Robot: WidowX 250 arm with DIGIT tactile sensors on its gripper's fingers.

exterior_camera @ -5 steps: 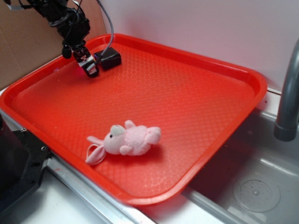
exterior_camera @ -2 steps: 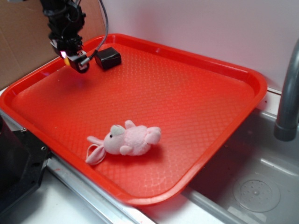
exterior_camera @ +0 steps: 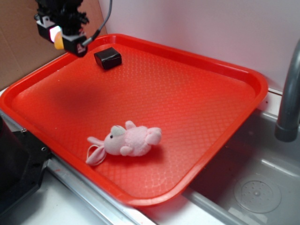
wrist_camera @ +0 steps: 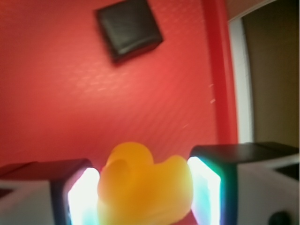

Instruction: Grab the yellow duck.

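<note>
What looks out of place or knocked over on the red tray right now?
Only the pink plush rabbit lies flopped on its side. The black block sits flat, and the yellow duck is clamped in the gripper above the tray.

Yellow duck — red tray (dimpled), black block.

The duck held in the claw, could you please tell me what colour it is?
Yellow-orange all over; the duck shows best in the wrist view.

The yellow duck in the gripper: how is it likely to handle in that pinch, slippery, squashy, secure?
The yellow duck looks smooth and rounded, so it may slip or twist between the gripper's flat pads. It sits lifted above the tray, so it seems light. Probably soft; no squashing shows.
</note>
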